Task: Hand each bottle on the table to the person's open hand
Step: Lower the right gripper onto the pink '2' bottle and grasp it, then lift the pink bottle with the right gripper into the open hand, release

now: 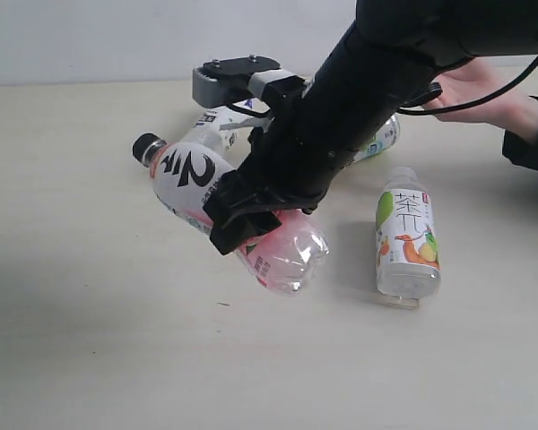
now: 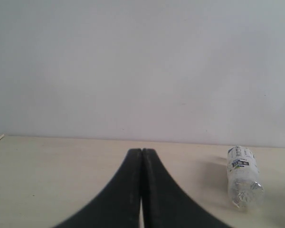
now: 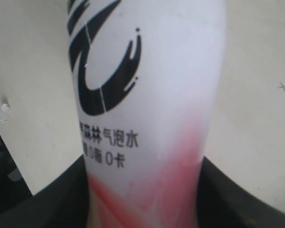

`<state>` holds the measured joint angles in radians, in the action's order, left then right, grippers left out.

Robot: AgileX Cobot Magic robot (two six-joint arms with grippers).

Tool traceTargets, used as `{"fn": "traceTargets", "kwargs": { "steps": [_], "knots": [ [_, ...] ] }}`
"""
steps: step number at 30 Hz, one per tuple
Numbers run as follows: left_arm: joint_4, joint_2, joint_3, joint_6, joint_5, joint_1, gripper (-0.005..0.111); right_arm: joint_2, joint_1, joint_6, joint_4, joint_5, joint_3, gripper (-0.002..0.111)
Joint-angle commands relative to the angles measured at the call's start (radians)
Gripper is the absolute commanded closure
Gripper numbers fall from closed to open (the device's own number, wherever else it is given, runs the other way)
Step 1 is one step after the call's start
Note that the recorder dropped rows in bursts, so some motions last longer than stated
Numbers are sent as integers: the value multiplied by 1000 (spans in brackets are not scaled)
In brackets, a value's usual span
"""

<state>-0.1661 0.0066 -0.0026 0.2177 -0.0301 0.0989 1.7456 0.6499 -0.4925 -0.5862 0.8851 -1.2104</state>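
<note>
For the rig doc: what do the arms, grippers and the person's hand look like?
The right arm is bulky matte black, with a thin black cable looping off it and a grey, black-topped box near the right gripper, whose fingers are black and blocky. The left gripper has two smooth black fingers, curved and tapering. The person's hand is bare, light-skinned, with a black sleeve.

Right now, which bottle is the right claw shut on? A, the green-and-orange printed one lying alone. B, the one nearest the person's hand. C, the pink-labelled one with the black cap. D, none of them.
C: the right claw is clamped around the middle of the pink-labelled bottle.
</note>
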Motion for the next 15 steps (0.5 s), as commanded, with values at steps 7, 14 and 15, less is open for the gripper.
{"fn": "traceTargets", "kwargs": {
  "steps": [7,14,15],
  "knots": [
    [-2,-7,3,-2,3,-6,107,-9,1,0,-16,56,-4,108],
    [-2,-7,3,-2,3,-6,107,-11,1,55,1,15,-28,108],
    [-2,-7,3,-2,3,-6,107,-11,1,91,18,16,-47,108]
  ]
}}
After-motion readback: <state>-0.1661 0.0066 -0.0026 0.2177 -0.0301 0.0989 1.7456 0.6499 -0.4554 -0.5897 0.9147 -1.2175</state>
